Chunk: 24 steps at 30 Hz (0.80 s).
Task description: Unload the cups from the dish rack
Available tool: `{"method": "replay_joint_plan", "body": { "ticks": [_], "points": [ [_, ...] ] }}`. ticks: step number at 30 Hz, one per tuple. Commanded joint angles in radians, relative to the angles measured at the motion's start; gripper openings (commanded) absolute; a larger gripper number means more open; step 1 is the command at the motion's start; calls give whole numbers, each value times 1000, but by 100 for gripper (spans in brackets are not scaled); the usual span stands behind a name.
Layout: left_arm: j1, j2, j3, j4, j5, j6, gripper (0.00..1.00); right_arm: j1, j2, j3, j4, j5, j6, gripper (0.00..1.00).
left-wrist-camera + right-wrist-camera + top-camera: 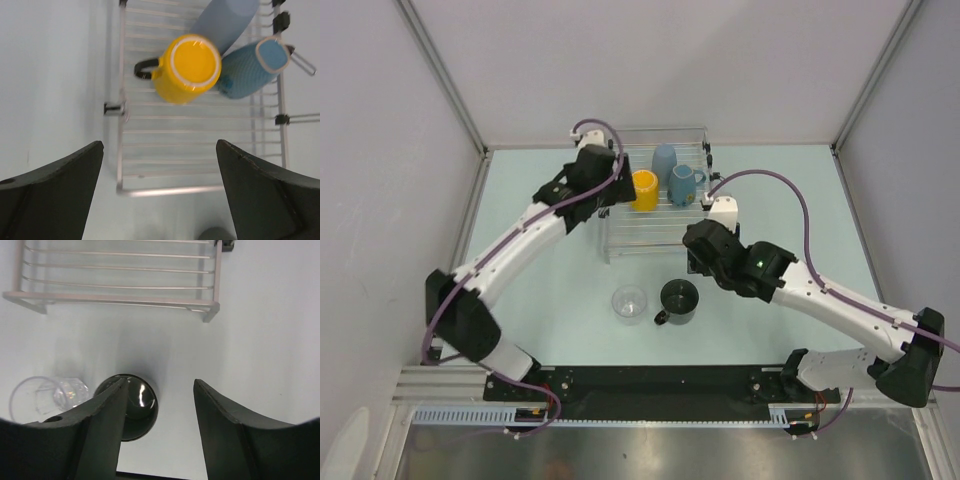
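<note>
Overhead, held left pincer (159, 145) spread wide, empty, above dish rack (170, 190) bearing yellow mug (187, 67), blue handled mug (252, 67), pale blue cup (225, 17). Held right pincer (159, 381) partway apart, gripping nothing, over dark grey mug (140, 405) beside glass tumbler (45, 397) on tabletop (270, 340).

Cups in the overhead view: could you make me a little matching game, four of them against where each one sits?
Things:
1. yellow mug
2. glass
3. dark grey mug
4. blue mug with a handle

Places:
A. on the table, the right one of the two standing there
B. in the rack, by its right rail
C. in the rack, handle toward its left rail
D. on the table, the left one of the two standing there

Pairs: 1-C, 2-D, 3-A, 4-B
</note>
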Motion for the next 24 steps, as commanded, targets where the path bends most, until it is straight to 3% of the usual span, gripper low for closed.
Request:
{"method": "replay_joint_plan", "body": {
  "ticks": [1, 6, 14, 24],
  "points": [
    [-7, 230, 268, -19, -34, 74, 100, -40, -41, -59, 85, -54, -24, 60],
    [-7, 467, 547, -74, -58, 71, 100, -90, -34, -81, 120, -100, -64, 60],
    [-7, 718, 810, -138, -152, 76, 100, -164, 8, -58, 163, -175, -112, 60],
    [-6, 807, 868, -174, -124, 41, 100, -216, 54, -44, 175, -227, -135, 60]
  ]
}}
